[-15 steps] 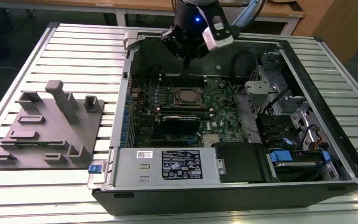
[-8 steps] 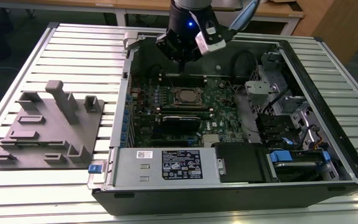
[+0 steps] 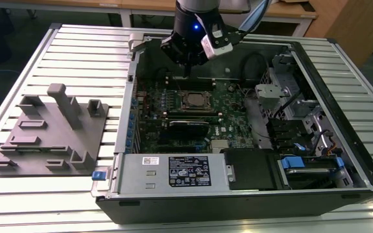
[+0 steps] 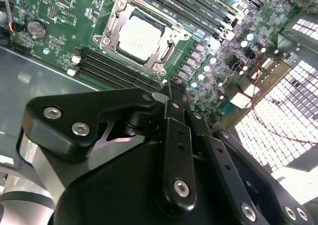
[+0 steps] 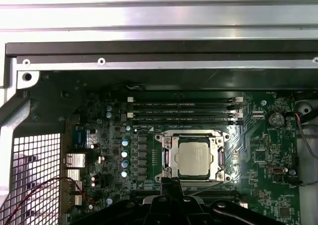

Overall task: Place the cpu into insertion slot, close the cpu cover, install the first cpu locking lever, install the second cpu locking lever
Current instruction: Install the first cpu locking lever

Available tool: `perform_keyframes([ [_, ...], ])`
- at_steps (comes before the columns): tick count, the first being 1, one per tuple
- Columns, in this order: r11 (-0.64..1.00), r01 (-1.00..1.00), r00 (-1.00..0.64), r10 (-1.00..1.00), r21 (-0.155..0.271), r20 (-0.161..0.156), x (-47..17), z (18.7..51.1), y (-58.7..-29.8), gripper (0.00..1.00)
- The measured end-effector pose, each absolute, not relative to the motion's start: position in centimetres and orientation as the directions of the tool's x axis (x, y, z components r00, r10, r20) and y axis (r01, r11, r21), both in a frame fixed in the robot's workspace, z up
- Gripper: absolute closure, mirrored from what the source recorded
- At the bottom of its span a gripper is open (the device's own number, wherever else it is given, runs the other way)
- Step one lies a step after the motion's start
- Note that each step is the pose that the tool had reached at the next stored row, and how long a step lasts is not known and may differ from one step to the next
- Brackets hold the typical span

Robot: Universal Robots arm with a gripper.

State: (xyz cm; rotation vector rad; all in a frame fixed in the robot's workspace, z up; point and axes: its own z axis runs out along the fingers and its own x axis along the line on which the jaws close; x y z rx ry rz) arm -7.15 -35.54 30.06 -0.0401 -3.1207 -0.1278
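Fingers together and empty, hovering over the board, cpu sitting in its socket!

My gripper hangs in the upper middle of the exterior view, inside the open computer case, its fingers pressed together with nothing between them. Just below it in that view, near the centre of the green motherboard, the cpu lies flat in the insertion slot. In the second wrist view the cpu cover lies down around the silver top, framing it. I'm touching none of them. The grey fixture tray sits at the exterior view's left.
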Motion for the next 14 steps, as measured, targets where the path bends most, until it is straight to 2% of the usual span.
perform_keyframes([
  [14,0.996,0.026,-1.000,0.025,0.080,0.019,-7.15,29.28,-35.54,0.90],
])
